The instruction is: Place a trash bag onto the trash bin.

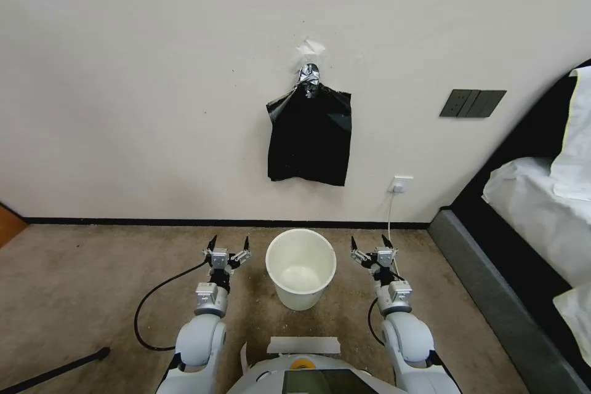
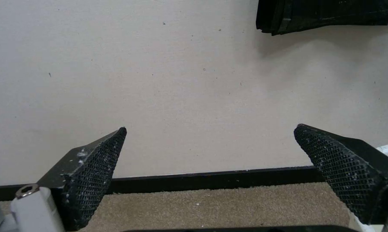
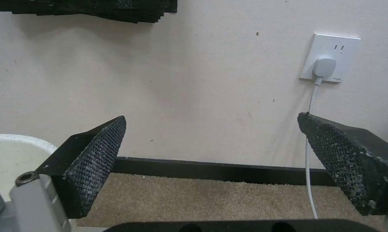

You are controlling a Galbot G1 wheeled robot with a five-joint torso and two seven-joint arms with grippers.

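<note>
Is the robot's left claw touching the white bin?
Apart. In the head view, brown carpet shows between the open left gripper and the trash bin; the gripper hovers beside the rim, holding nothing.

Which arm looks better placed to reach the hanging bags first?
Neither clearly. The left gripper and right gripper both flank the trash bin, jaws open, level with each other, with the bundle of black bags centred above on the wall.
</note>
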